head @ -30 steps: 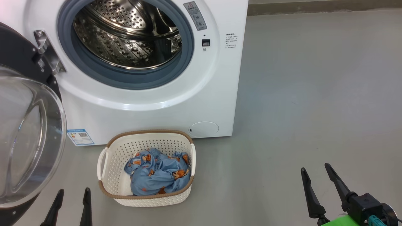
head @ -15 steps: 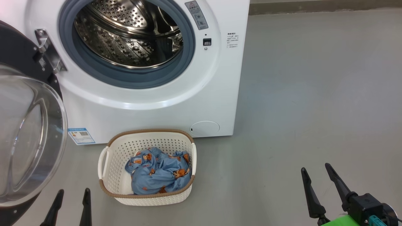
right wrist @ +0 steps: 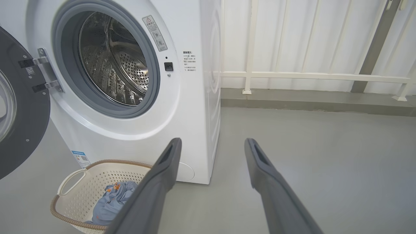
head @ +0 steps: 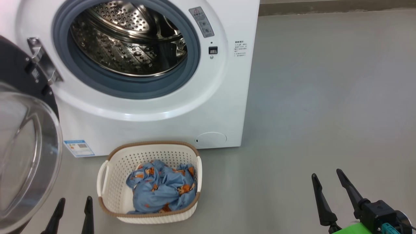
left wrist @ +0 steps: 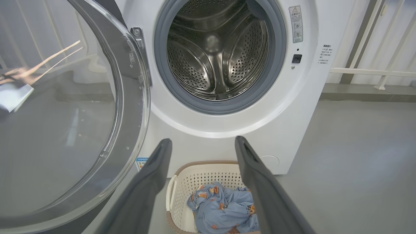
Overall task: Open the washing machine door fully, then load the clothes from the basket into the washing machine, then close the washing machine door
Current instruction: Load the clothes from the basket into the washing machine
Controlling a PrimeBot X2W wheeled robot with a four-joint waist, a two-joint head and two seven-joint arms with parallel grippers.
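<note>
The white washing machine (head: 182, 107) fills the upper left of the head view, its steel drum (head: 126, 42) bare inside. Its door (head: 26, 152) is swung wide to the left, glass bowl facing me; the same door (left wrist: 65, 130) fills the left of the left wrist view. On the floor in front stands the cream basket (head: 110, 182) with the blue bear-print clothes (head: 162, 188) bundled inside. My left gripper (head: 74, 202) is open, low, just left of the basket. My right gripper (head: 326, 175) is open far to the right over bare floor.
Grey floor (head: 325, 97) stretches to the right of the machine. A white railing (right wrist: 308, 76) and a low kerb run behind it in the right wrist view. The open door stands close beside my left arm.
The scene in the head picture has shifted slightly down and left, so the camera moved. Basket, clothes and door hold their places relative to each other, while both grippers stay put in the picture.
</note>
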